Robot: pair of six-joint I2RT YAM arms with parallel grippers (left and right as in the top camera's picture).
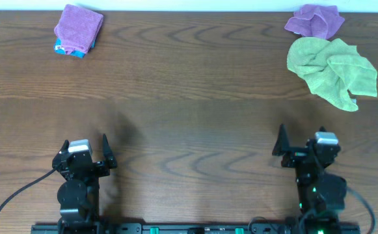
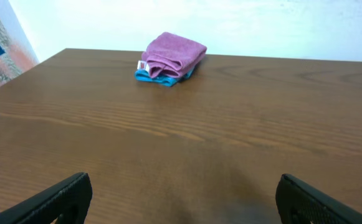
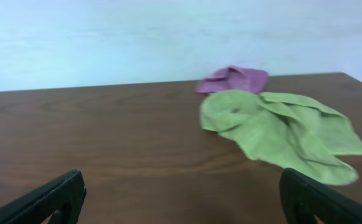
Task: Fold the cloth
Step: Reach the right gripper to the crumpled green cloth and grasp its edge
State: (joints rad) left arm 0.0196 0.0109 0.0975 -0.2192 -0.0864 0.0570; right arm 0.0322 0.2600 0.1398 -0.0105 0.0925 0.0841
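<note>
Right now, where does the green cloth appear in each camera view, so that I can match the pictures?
Overhead: the green cloth, crumpled, lies at upper right, just below the crumpled purple cloth.
Left wrist: not in it; only the folded purple cloth shows.
Right wrist: right of centre, in front of the crumpled purple cloth.
Shared landmark: the crumpled purple cloth, beside it in both views that show it.

A brown wooden table [image 1: 189, 97] carries a folded purple towel [image 1: 79, 26] atop a blue towel [image 2: 144, 76], far left.
</note>
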